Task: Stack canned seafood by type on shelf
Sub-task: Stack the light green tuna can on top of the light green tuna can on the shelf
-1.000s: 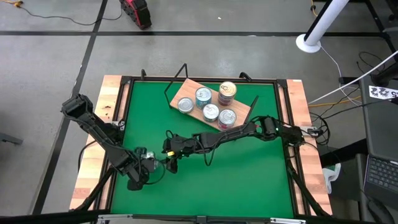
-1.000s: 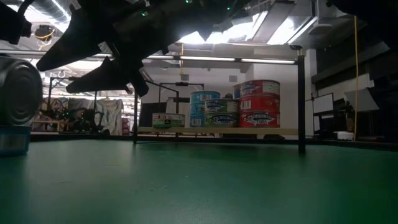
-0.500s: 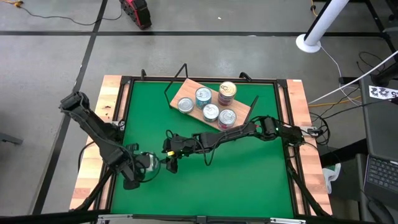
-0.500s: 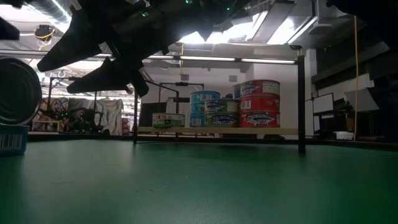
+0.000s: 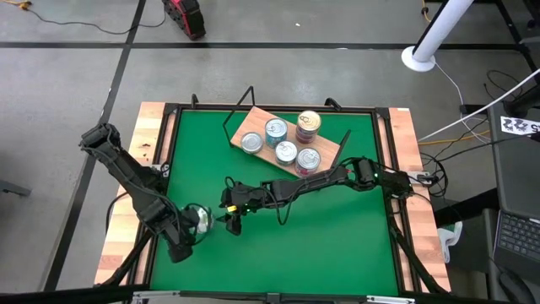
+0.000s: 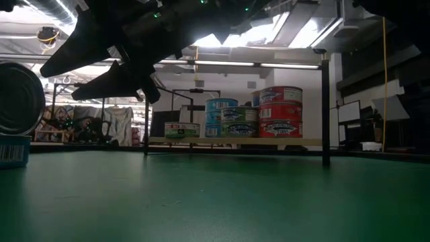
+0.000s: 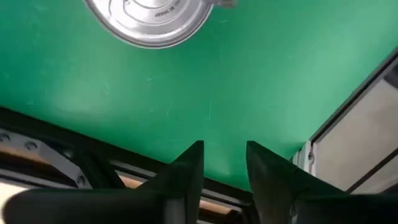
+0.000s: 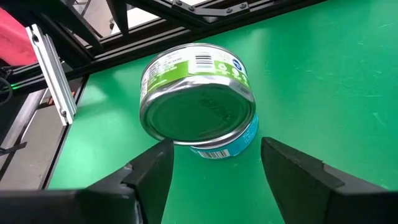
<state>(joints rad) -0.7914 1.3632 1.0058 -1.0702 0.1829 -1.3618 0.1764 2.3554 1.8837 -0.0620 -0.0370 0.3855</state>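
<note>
Two tins stacked loose (image 8: 199,102) on green table (image 5: 337,236) near front-left corner, upper one tilted. Right hand (image 5: 229,221) just beside stack, fingers spread, nothing gripped. Left hand (image 5: 187,239) at front-left edge, fingers slightly parted, empty. Shelf (image 5: 283,139) near back edge, stacked tins (image 6: 259,113) on it.

1. The left gripper (image 5: 190,239) is raised by the mat's near-left corner, fingers (image 7: 186,168) parted by a narrow gap, holding nothing.
2. The right gripper (image 5: 229,221) reaches across the mat toward that corner, fingers (image 8: 152,171) spread wide, empty.
</note>
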